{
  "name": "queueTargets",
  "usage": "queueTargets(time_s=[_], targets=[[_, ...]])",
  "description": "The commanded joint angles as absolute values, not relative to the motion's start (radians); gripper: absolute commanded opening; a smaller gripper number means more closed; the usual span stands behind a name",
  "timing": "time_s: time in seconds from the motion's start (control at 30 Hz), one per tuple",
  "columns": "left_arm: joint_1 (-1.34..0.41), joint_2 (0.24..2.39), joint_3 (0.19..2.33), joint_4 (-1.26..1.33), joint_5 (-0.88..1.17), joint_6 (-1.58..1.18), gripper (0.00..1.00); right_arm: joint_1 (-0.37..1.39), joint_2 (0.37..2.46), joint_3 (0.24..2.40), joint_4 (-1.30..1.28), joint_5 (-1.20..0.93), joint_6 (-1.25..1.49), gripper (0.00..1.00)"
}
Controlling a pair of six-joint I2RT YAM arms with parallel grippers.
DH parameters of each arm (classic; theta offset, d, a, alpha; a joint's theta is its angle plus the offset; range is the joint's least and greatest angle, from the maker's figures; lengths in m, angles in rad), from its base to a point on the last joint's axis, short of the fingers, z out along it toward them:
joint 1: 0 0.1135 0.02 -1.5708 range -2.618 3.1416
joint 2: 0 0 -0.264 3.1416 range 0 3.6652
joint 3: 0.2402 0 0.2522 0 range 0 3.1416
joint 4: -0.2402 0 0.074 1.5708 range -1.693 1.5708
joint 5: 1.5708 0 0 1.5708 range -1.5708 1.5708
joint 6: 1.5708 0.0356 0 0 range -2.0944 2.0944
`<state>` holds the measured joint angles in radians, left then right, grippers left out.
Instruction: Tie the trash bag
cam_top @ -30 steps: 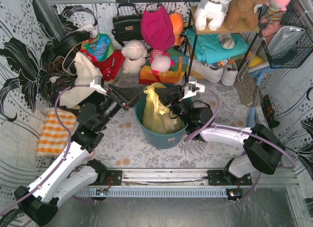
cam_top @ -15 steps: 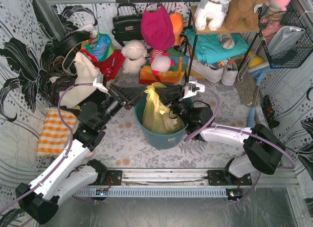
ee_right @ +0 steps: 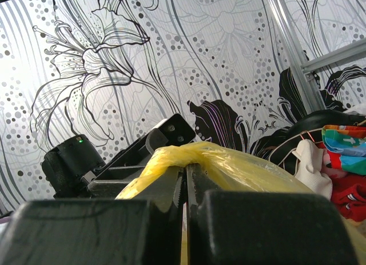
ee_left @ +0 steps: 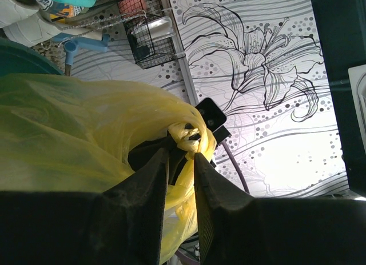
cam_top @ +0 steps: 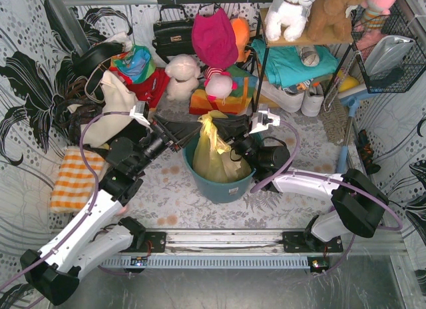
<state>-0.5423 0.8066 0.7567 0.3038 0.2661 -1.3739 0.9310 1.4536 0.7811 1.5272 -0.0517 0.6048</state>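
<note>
Two grippers: meeting from opposite sides at the gathered top of the trash bag point(cam_top: 214, 156).
Left gripper point(ee_left: 182, 153): jaws narrowed onto yellow plastic, with the bunched neck at their tips.
Right gripper point(ee_right: 184, 171): jaws pressed together, pinching the thin film.
Trash bag: sits inside the teal bin point(cam_top: 223, 189), top drawn up to a peak.
</note>
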Motion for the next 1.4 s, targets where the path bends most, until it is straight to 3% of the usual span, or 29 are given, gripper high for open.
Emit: queueTargets(time_s=[0.0, 0.47, 0.67, 0.93, 1.1, 1.3, 1.37], targets=[[-0.54, 0.8, 0.791, 0.318, 0.28, -1.352, 0.33, 0.937, 1.427, 0.776, 1.574, -0.047, 0.593, 0.0], [-0.539, 0.78, 0.821, 0.31, 0.189, -1.341, 0.35, 0.937, 1.425, 0.773, 1.564, -0.056, 0.598, 0.0], [-0.54, 0.797, 0.819, 0.312, 0.202, -1.345, 0.33, 0.937, 1.425, 0.775, 1.562, -0.057, 0.598, 0.0], [-0.539, 0.814, 0.817, 0.32, 0.224, -1.331, 0.37, 0.937, 1.428, 0.777, 1.561, -0.056, 0.601, 0.0], [-0.54, 0.824, 0.815, 0.33, 0.226, -1.332, 0.31, 0.937, 1.431, 0.775, 1.562, -0.057, 0.605, 0.0], [-0.539, 0.834, 0.809, 0.335, 0.231, -1.327, 0.34, 0.937, 1.433, 0.775, 1.559, -0.06, 0.611, 0.0], [-0.539, 0.835, 0.804, 0.344, 0.229, -1.327, 0.28, 0.937, 1.435, 0.777, 1.561, -0.063, 0.613, 0.0]])
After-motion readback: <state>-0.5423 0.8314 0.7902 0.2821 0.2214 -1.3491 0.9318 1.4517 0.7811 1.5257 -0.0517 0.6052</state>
